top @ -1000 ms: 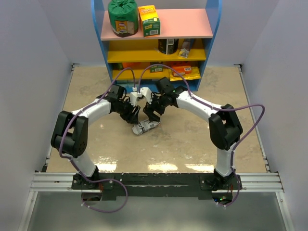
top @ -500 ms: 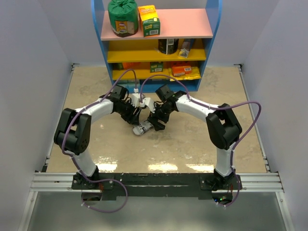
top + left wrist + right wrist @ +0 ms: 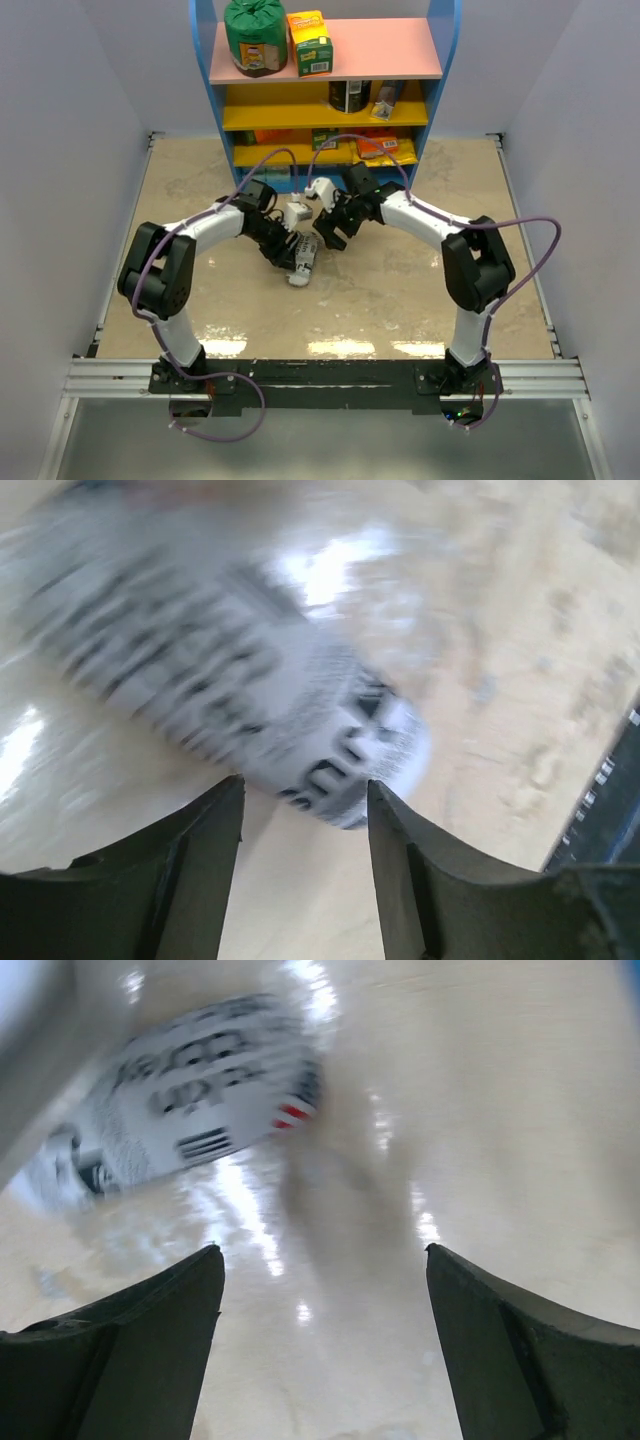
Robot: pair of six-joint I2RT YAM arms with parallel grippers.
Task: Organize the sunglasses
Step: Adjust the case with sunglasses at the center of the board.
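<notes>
The sunglasses do not show in any view. The grey-white pouch with lettering (image 3: 303,263) lies on the table between the two arms. My left gripper (image 3: 286,250) is low at the pouch's left side. In the left wrist view it (image 3: 305,792) is open, with the blurred pouch (image 3: 250,690) just beyond its fingertips. My right gripper (image 3: 331,238) is right of the pouch and apart from it. In the right wrist view it (image 3: 320,1256) is open and empty above bare table, and the pouch (image 3: 195,1100) lies at the upper left.
A blue shelf unit (image 3: 214,110) with a pink top and yellow shelves stands at the back. It holds a green pack (image 3: 255,36), a yellow-green carton (image 3: 310,42) and a dark can (image 3: 350,95). Grey walls close in both sides.
The pouch has turned from lying crosswise to pointing toward the near edge. The left gripper moved right onto its side. The right gripper moved right, away from the pouch.
</notes>
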